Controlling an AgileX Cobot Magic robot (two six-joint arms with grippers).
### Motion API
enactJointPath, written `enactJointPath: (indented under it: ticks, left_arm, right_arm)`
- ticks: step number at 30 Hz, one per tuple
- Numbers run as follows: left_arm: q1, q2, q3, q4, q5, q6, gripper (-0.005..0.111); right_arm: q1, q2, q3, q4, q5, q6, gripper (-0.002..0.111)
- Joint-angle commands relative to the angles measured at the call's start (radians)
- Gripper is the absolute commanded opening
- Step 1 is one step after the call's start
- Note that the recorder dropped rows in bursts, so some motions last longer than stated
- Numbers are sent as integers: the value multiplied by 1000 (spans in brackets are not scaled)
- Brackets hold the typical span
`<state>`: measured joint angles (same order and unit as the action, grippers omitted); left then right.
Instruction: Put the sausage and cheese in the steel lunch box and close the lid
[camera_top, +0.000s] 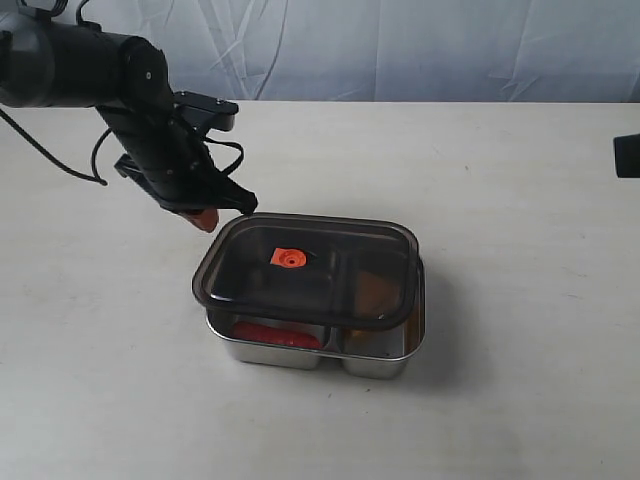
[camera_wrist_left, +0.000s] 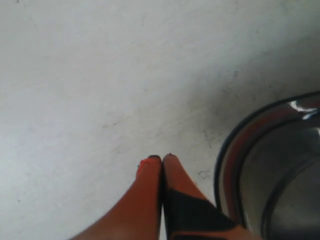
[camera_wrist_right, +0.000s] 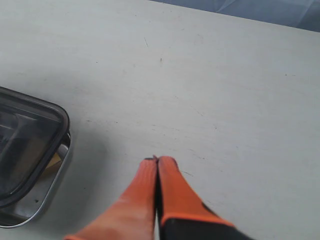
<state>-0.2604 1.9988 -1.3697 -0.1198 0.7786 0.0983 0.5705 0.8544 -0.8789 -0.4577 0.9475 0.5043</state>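
The steel lunch box (camera_top: 385, 362) stands mid-table with the dark translucent lid (camera_top: 305, 270) lying on top, shifted toward the far left so the near edge of the box shows. The red sausage (camera_top: 278, 335) lies in the left compartment, seen through the gap. The yellow-orange cheese (camera_wrist_right: 53, 160) shows dimly in the right compartment under the lid. My left gripper (camera_top: 206, 218) is shut and empty, just beside the lid's far left corner (camera_wrist_left: 260, 165). My right gripper (camera_wrist_right: 157, 160) is shut and empty over bare table, right of the box.
A white tabletop (camera_top: 520, 200) surrounds the box. A pale wrinkled backdrop (camera_top: 400, 40) runs along the far edge. A dark piece of the right arm (camera_top: 627, 155) shows at the right border.
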Motion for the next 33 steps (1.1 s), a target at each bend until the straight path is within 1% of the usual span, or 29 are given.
enactJointPath:
  ticks: [1,11,33]
  left_arm:
    - [1,3,-5,-74,41,75,0]
    - [1,3,-5,-99,81,95,0]
    - [1,1,-5,-117,107,103,0]
  right_arm:
    - [0,0,6,-7,-8,-2,-1]
    - [0,0,6,-7,-8,-2,-1]
    - [0,0,6,-11,-8,-2,-1]
